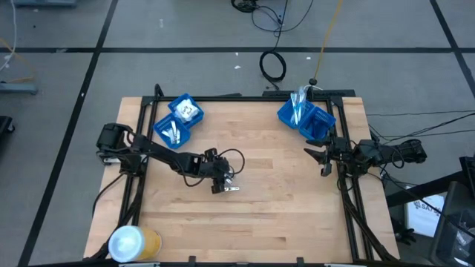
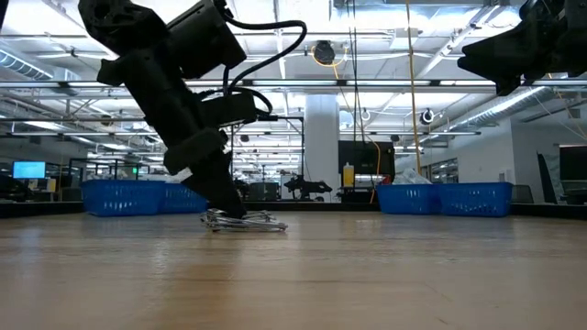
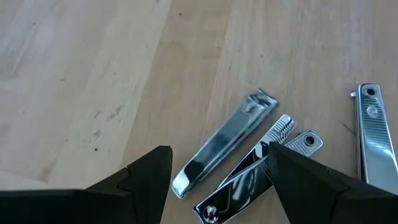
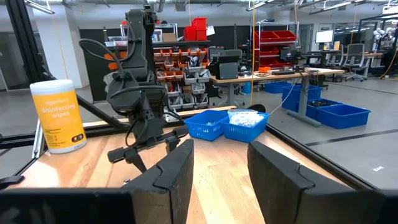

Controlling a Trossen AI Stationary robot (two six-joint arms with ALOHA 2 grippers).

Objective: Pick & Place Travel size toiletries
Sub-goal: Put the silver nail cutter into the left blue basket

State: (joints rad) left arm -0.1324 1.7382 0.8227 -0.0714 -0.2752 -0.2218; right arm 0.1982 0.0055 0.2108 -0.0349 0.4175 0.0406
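Three silver nail clippers lie flat on the wooden table near its middle. In the left wrist view, one clipper lies between my left gripper's open fingers. A second clipper runs under one fingertip, and the third clipper lies off to the side. My left gripper points down at them, low over the table. My right gripper is partly shut and raised by the table's right edge, far from the clippers. My left gripper stands open astride the first clipper, coming from above. One fingertip overlaps the second clipper's lever side. I cannot tell whether it touches that clipper. All the clippers lie flat on the table.
Blue bins holding small white items stand at the far left and far right corners. A yellow-and-white wipes canister stands at the near left corner. Bare wood stretches between the arms.
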